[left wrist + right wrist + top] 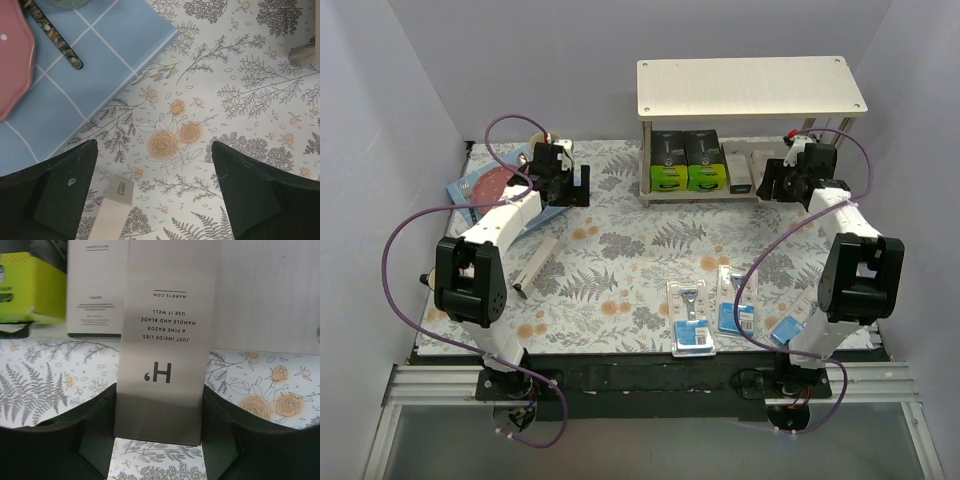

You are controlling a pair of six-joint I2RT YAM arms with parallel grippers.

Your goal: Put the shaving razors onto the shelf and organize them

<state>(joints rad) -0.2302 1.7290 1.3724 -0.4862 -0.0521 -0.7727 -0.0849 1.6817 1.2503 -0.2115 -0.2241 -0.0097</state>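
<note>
Shelf (752, 88): top board bare. The lower tier held two black-and-lime-green boxes (667, 160) (706, 160) side by side at its left, with a pale HARRY'S box (739, 166) just beside them.

Right gripper (782, 183): you had it at the right end of the lower tier, fingers pinching a second slim HARRY'S box (167, 340) across its width. That box was grey-white, printed with a dark "H'" and small lines of text. Its far end pointed in toward the shelf. Whether it rested on the board, you could not tell from the wrist view.

Left gripper (157, 185): fingers spread wide, nothing between them, hanging over the floral tablecloth (620, 230). One end of a third white HARRY'S box (538, 264) lay on the cloth just beneath it, the rest running on toward the front edge.

Three blue-carded blister packs (691, 318) (735, 300) (790, 328) lay flat near the front edge; the right arm partly covered the third.

Far left: a blue tiled mat (95, 60) carried a pink plate (12, 55) and a dark mottled handle (52, 34), possibly cutlery.
</note>
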